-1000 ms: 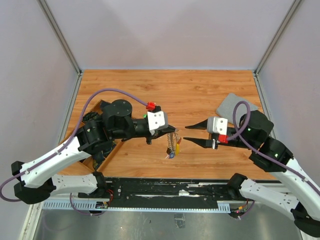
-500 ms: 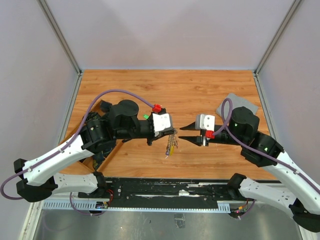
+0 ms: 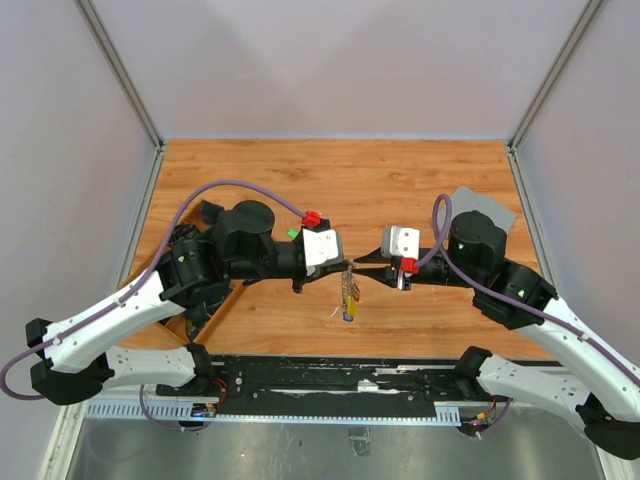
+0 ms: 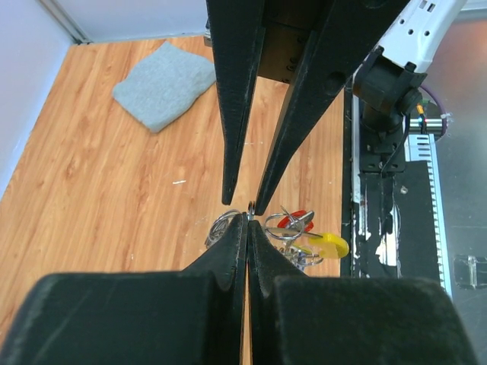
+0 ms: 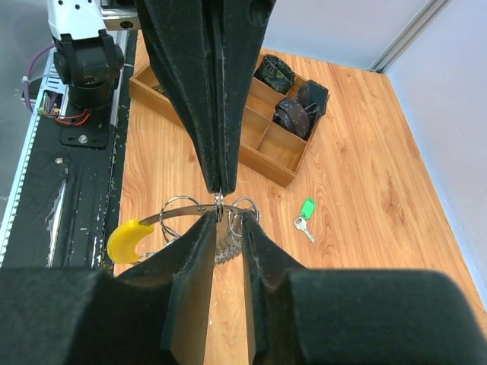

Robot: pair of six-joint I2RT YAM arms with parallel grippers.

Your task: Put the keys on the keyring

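My left gripper (image 3: 344, 264) is shut on the thin silver keyring (image 4: 251, 205) and holds it above the table. Smaller rings, a beaded chain and keys hang below it (image 3: 348, 292), among them a red-headed key (image 4: 295, 220) and a yellow-headed key (image 4: 332, 245). My right gripper (image 3: 358, 271) is tip to tip with the left one. Its jaws stand slightly apart (image 5: 227, 222) and straddle the rings just below the left fingertips (image 5: 221, 186). A loose green-headed key (image 5: 306, 210) lies on the table beyond.
A grey cloth square (image 4: 164, 84) lies at the back right, partly under my right arm (image 3: 492, 207). A wooden compartment box (image 5: 268, 135) with dark objects stands at the left. The black rail (image 3: 330, 378) runs along the near edge.
My right gripper has moved left to meet the left gripper, and its jaws have narrowed around the hanging rings. The left gripper has shifted slightly down with the keyring.
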